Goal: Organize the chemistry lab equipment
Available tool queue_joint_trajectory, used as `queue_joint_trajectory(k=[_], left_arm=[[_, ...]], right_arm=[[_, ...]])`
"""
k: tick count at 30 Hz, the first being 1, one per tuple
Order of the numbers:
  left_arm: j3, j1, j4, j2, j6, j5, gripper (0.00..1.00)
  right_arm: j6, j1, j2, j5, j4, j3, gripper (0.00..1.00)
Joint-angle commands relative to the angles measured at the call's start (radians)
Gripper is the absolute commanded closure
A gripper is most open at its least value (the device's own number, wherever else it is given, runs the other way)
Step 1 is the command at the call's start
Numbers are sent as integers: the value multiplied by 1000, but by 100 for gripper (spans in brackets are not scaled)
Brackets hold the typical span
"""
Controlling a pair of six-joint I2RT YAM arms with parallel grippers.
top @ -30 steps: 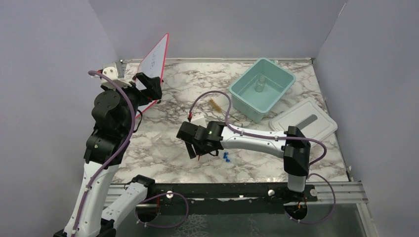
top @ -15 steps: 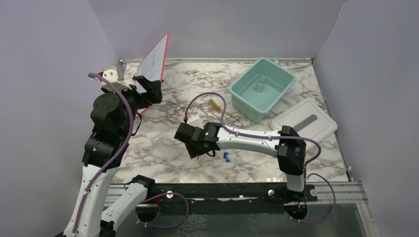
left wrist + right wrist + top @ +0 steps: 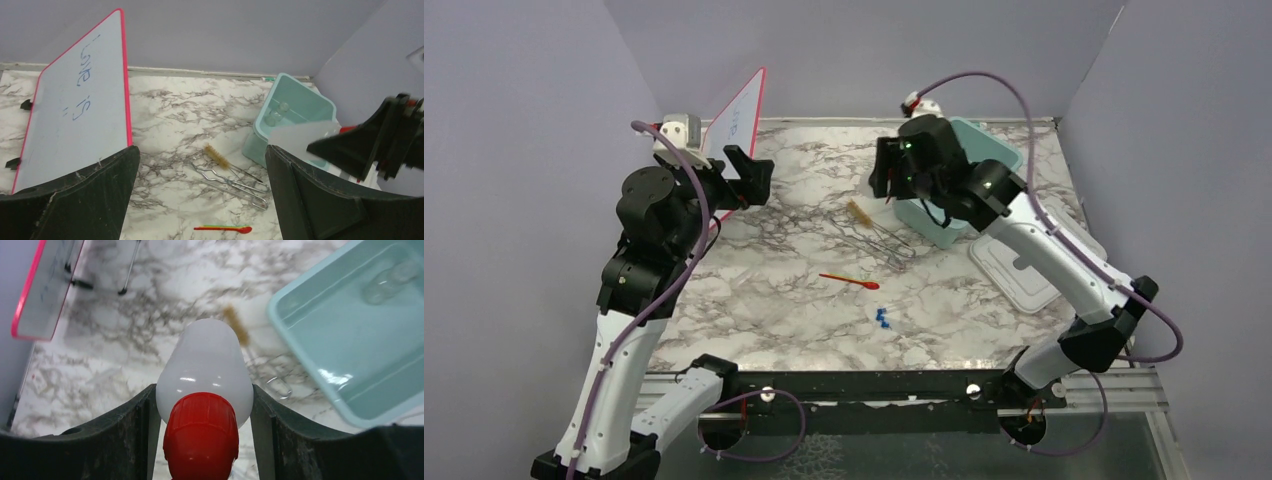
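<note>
Overhead, my right hand [image 3: 890, 180] hung at the near-left corner of the teal tub [image 3: 999, 140], short of its rim; what it gripped I could not tell from there. Spatula [image 3: 849, 280], tongs [image 3: 881, 238], brush [image 3: 859, 213] and blue-capped tubes [image 3: 883, 319] lay loose on the counter [image 3: 764, 300]. From the left wrist, my left hand [image 3: 200, 165] gaped wide and empty. From the right wrist, the fingers clamped a white bottle with a red cap [image 3: 202, 390] over the counter beside the tub. Releasing there would, I judged, drop it outside; inside, it might strike the glass vessel [image 3: 385, 282].
</note>
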Motion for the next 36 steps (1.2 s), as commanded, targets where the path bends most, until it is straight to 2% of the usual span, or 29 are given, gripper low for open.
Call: queue_joint_trajectory(k=[1,8,12,18,29,36], left_arm=[[52,-6,60,44,37,158,1],[86,-6,140,134,2,236,1],[89,-5,187,179,-31,270,2],[90,-5,247,249,-70,300,4],[158,-5,250,346,-4,273,4],[185,-5,250,386,14,268,4]], right_arm=[[-136,-129,-45,25,16,36,51],[-177,-397,-23,-23,24,21,51],[-169,-517,22,-129,57,-11,50],[-180,-541,148,-165,75,-27,50],[-203,-554,352,-149,152,-9,50],[-222,-564,465,-117,184,42,45]])
